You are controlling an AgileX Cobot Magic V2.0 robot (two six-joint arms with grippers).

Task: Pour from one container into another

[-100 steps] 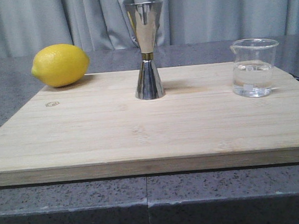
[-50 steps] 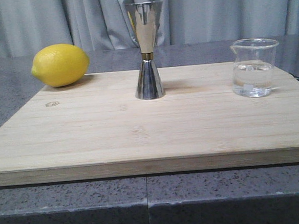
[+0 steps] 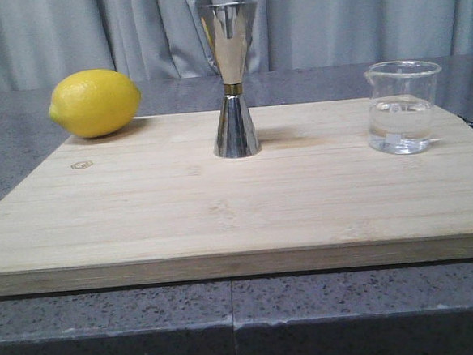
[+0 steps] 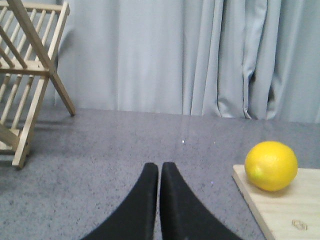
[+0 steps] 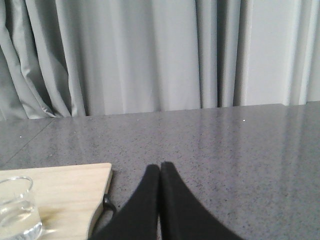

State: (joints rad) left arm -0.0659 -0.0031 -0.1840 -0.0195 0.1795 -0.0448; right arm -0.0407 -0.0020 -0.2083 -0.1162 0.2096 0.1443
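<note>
The clear glass beaker [image 3: 403, 106], part full of clear liquid, stands at the right of the wooden board [image 3: 223, 211]; its rim and liquid also show in the right wrist view [image 5: 17, 210]. In the board's middle back stands the steel hourglass jigger [image 3: 232, 80] with a gold band at its waist. Neither gripper appears in the front view. My left gripper [image 4: 159, 167] is shut on nothing, over grey counter left of the board. My right gripper [image 5: 160, 166] is shut on nothing too, over counter to the right of the board.
A yellow lemon [image 3: 95, 103] lies at the board's back left corner, also seen in the left wrist view [image 4: 271, 165]. A wooden rack [image 4: 27, 75] stands on the counter farther left. Grey curtains [image 3: 331, 20] hang behind the grey speckled counter [image 3: 230, 324].
</note>
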